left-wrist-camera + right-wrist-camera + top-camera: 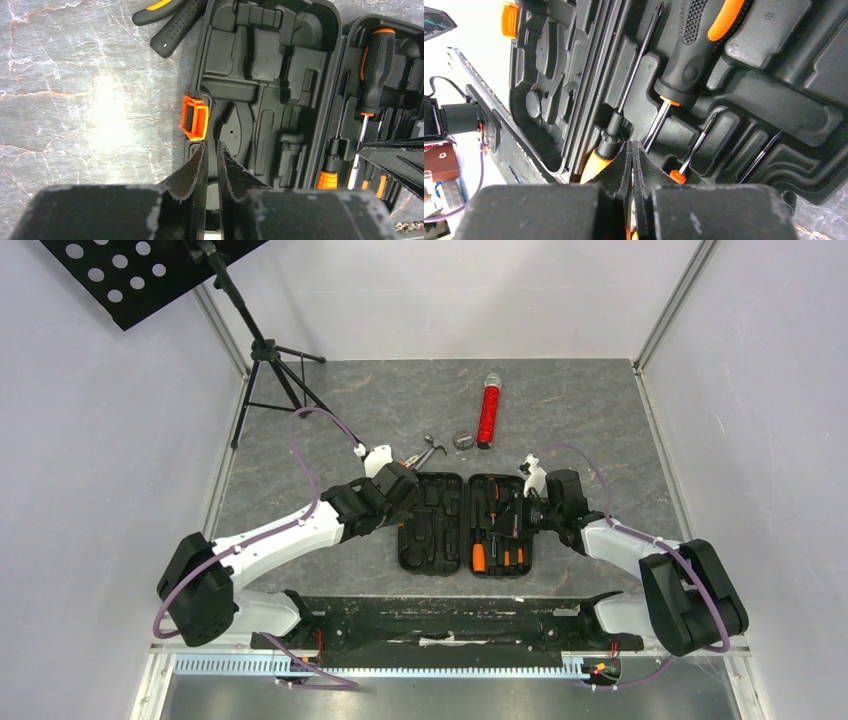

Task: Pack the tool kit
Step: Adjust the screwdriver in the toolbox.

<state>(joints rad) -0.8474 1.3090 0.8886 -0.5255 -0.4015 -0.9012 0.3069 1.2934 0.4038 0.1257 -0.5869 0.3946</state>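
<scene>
Left claw: over case left half, beside its latch; slim gap between fingers, cannot tell if gripping. Case lies open mid-worktop. Right claw: closed, above case's right-half screwdrivers.

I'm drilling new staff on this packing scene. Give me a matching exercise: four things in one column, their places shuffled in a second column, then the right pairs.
Things
1. latch
2. screwdrivers
3. hammer
4. red tube

Places
A. in the right half of the case
B. on the table, off the case's far left corner
C. on the case's left edge
D. on the table, beyond the case's right half

Pairs: 1-C, 2-A, 3-B, 4-D
</scene>
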